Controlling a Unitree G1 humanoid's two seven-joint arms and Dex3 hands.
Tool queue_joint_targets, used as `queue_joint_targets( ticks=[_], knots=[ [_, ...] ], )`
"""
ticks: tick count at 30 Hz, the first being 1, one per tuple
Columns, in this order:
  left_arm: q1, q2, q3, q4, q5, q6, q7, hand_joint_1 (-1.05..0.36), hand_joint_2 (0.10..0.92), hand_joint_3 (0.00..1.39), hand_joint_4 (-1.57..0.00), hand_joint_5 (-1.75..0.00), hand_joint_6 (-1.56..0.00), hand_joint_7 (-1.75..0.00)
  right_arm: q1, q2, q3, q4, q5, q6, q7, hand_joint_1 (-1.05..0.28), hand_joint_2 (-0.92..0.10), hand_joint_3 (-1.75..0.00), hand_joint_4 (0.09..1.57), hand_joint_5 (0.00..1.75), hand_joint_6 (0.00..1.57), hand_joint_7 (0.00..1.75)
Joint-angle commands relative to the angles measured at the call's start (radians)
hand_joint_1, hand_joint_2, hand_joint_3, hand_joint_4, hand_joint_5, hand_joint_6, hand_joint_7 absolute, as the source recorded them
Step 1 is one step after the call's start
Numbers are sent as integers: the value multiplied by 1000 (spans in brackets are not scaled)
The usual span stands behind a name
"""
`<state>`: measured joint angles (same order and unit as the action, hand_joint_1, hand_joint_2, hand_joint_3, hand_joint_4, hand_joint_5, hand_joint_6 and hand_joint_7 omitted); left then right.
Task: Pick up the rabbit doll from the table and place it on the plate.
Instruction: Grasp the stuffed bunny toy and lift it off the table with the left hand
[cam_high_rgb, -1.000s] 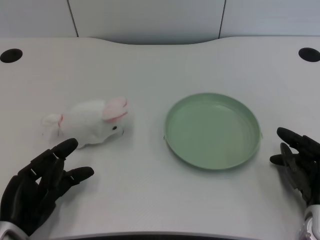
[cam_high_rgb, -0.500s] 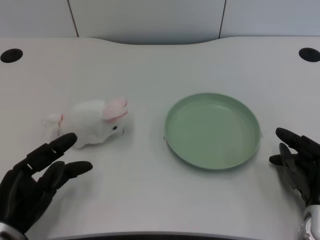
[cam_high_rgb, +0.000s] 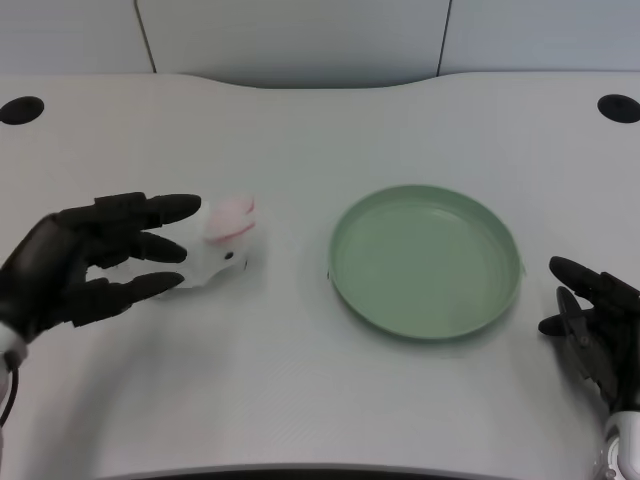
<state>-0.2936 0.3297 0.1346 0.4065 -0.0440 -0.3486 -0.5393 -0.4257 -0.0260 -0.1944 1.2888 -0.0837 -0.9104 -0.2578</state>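
left hand (cam_high_rgb: 80, 262): fingers spread, over rabbit's (cam_high_rgb: 222, 243) rear, grip cannot be told | rabbit on table (cam_high_rgb: 300, 130), left of plate (cam_high_rgb: 425, 262), apart | gap between unobstructed

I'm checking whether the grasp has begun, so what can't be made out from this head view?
- Rabbit doll: much of its body and tail are hidden behind the left hand; only the head, pink ears and parts of the white body show.
- Contact: whether the fingers touch or merely cover the doll cannot be told.
- Right hand: cut off by the picture's right edge.
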Motion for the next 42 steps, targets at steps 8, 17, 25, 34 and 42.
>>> queue_joint_targets(
  ticks=[8, 17, 25, 34, 42],
  knots=[
    [-281, 164, -247, 214, 464, -81, 230, -862, 916, 3, -3, -609, -325, -5, 8, -3, -14, 0, 25, -9, 29, -357, -921, -271, 749, 1263, 1034, 27],
    [-513, 152, -467, 381, 722, 5, 299, -1012, 920, 33, 1, -40, -74, -4, 6, 1, -16, 2, 26, 6, 23, -355, -921, -255, 723, 1250, 1033, 26],
    [-648, 69, -593, 570, 779, 95, 272, -1048, 887, 17, 1, 1, -5, -2, 34, 27, -70, -21, 131, -33, 183, -366, -921, -266, 694, 1235, 1007, 12],
    [-725, -31, -673, 803, 798, 137, 301, -1048, 886, 8, 1, 1, -15, -7, 64, 28, -70, -54, 147, -67, 249, -360, -921, -279, 675, 1200, 979, 5],
    [-734, -77, -732, 902, 826, 199, 332, -1048, 887, 3, 1, 1, 0, 0, 80, 39, -74, -80, 157, -60, 247, -313, -921, -285, 667, 1160, 989, 10]
  ],
)
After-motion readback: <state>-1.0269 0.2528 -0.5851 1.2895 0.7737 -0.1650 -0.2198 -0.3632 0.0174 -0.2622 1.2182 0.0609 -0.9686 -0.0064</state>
